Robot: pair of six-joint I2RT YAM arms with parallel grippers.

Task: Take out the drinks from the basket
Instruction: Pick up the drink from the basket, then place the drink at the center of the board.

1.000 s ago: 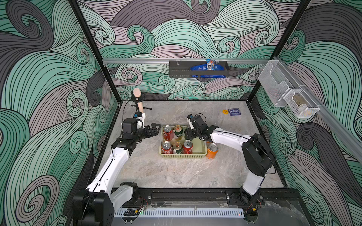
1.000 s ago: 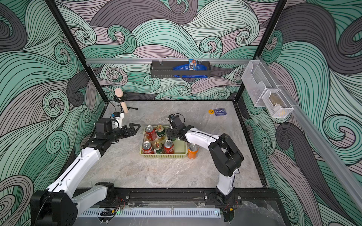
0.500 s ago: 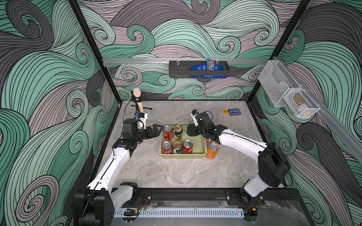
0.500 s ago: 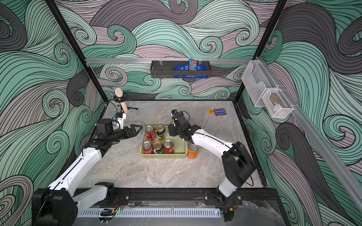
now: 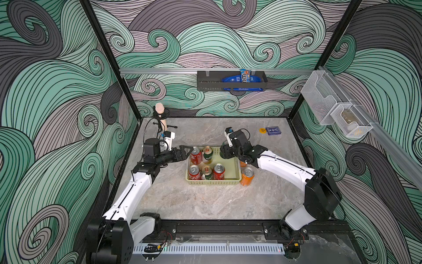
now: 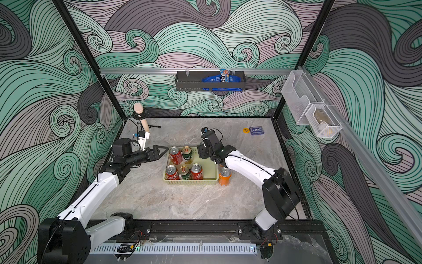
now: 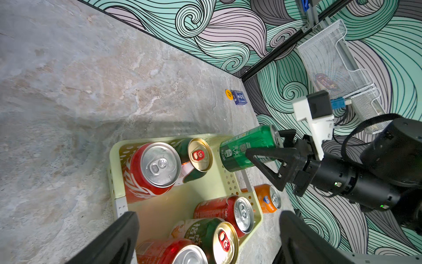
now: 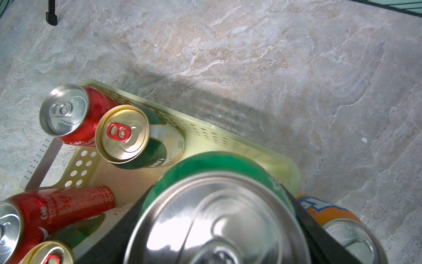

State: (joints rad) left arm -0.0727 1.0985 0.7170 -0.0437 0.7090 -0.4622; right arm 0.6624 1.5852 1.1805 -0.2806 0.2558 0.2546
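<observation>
The pale yellow-green basket (image 5: 213, 182) (image 6: 190, 182) holds several upright drinks: a red can (image 5: 196, 156) and a dark green-and-white can (image 5: 207, 154) at the back. In front stand two red cans and one green-and-white can (image 5: 206, 172). My right gripper (image 5: 226, 154) (image 7: 262, 142) (image 8: 217, 228) is shut on a bright green can (image 7: 246, 146) (image 8: 217, 173), held tilted above the basket's far right corner. My left gripper (image 5: 190, 152) (image 7: 209, 214) stands open just left of the back red can, holding nothing. An orange can (image 5: 247, 176) stands outside, right of the basket. A second orange one (image 5: 243, 163) is partly hidden behind my right arm.
A blue card box (image 5: 274, 131) and a yellow disc (image 5: 262, 130) lie at the back right. A wooden-tipped stand (image 5: 161, 114) is at the back left. A black rack (image 5: 230, 81) hangs on the rear wall, wire-mesh bins (image 5: 331, 107) on the right wall.
My right gripper has risen with the bright green can, and that arm's elbow has swung outward. My left gripper has moved right, closer to the basket's back red can.
</observation>
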